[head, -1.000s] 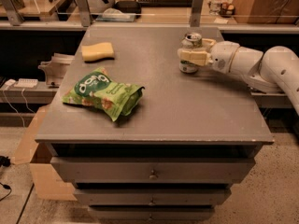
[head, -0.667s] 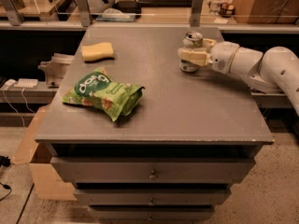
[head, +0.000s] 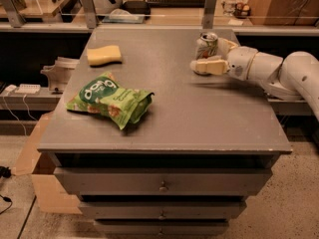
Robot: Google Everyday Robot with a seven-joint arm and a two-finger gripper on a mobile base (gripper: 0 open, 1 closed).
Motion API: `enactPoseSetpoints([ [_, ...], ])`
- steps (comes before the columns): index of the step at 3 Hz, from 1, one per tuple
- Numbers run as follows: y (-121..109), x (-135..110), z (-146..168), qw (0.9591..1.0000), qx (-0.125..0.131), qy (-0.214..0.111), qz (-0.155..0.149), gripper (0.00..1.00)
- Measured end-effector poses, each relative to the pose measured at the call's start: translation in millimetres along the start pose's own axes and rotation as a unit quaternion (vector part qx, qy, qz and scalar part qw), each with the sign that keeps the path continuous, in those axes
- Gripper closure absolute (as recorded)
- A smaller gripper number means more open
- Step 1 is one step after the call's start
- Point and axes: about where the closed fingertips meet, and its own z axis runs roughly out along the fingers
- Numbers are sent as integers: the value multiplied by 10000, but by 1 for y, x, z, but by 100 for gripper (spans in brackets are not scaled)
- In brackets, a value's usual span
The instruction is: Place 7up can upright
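Observation:
The 7up can (head: 206,43), a small dented silvery-white can with green markings and a silver top, stands upright on the grey table (head: 199,113) near its far right corner. My gripper (head: 207,55) reaches in from the right on a white arm (head: 279,68). Its cream fingers (head: 209,66) sit on either side of the can, one in front and one behind, and stand open around its lower body. The can's base rests on the table top.
A green snack bag (head: 110,99) lies at the table's left middle. A yellow sponge (head: 103,55) lies at the far left. Metal posts (head: 210,6) and a shelf with clutter stand behind the table. A cardboard box (head: 35,148) sits on the floor at the left.

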Motion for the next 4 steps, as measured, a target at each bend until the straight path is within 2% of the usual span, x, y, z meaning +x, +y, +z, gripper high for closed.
enactPoseSetpoints([
  [2,-5,-2,-15,9999,37,110,-79,0],
  [3,-7,-3,-36,9992,157,323,-154,0],
  [4,-7,-3,-36,9992,156,323,-154,0],
])
